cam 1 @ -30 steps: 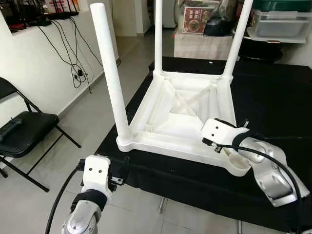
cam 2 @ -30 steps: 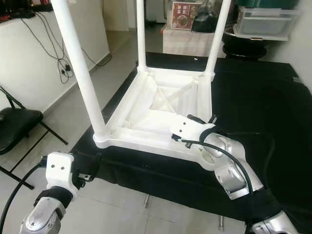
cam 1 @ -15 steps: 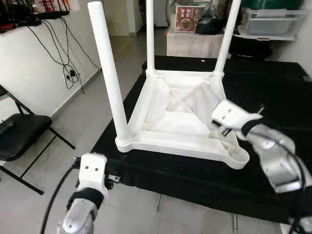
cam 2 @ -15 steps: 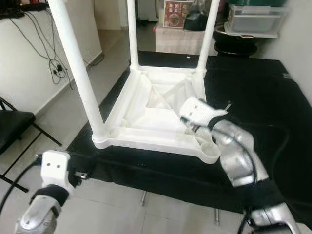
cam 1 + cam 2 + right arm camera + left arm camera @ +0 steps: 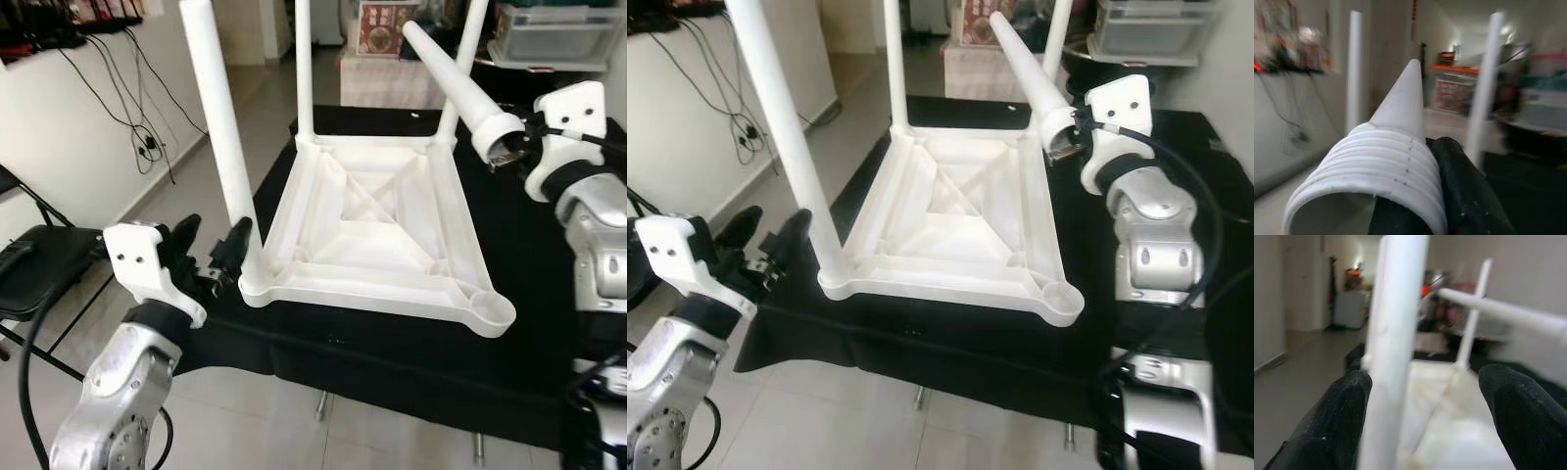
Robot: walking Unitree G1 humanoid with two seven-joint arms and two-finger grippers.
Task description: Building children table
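The upturned white children's table (image 5: 377, 235) lies on the black worktop (image 5: 549, 225) with three legs fitted. The right gripper (image 5: 509, 147) clamps the loose fourth leg (image 5: 446, 73) by its threaded end, raised above the table's right edge. The left gripper (image 5: 211, 245) is spread open beside the near-left leg (image 5: 220, 137).

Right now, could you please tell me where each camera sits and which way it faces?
Left and right eye views: on the head, looking down at the upturned table; both arms show.
Left wrist view: along the open left gripper, fingers close to the near leg.
Right wrist view: along the right gripper holding the loose leg.
Shared: the loose leg.
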